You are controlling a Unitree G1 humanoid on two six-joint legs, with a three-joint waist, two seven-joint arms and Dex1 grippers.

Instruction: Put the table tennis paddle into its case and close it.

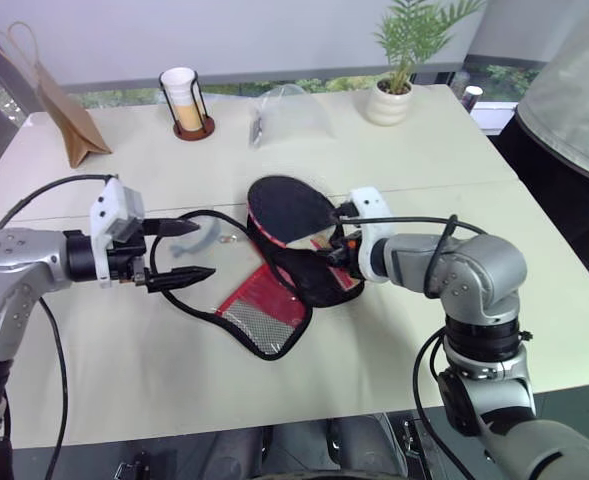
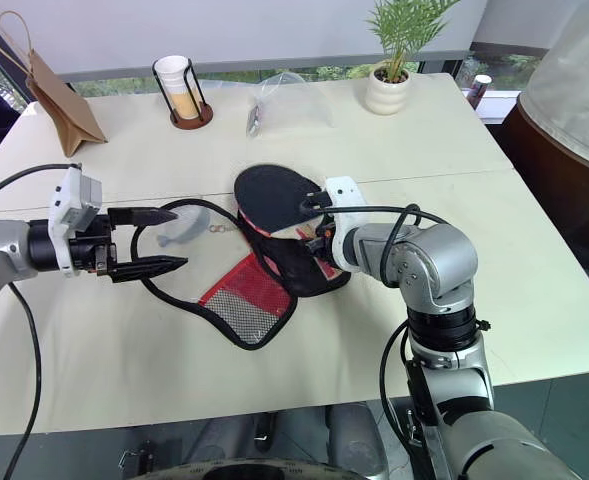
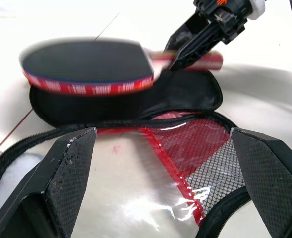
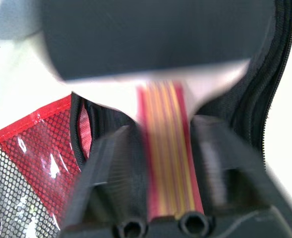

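Observation:
The table tennis paddle (image 1: 289,208) has a black face, a red edge and a striped handle (image 4: 168,163). It hovers tilted just over the black lower half of the case (image 3: 185,96). The case lies unzipped on the table with its red mesh flap (image 1: 264,300) folded toward me. My right gripper (image 1: 336,250) is at the handle, and its fingers (image 4: 108,168) stand open on either side of it. My left gripper (image 1: 206,250) is open and holds nothing. It hovers level at the case's left side, by the zip edge.
A brown paper bag (image 1: 69,120), a cup in a wire holder (image 1: 184,100), a clear plastic bag (image 1: 289,115) and a potted plant (image 1: 394,90) stand along the far side of the table. A small pale soft thing lies inside the case's zip edge. A dark brown piece of furniture with a pale cover stands at the far right.

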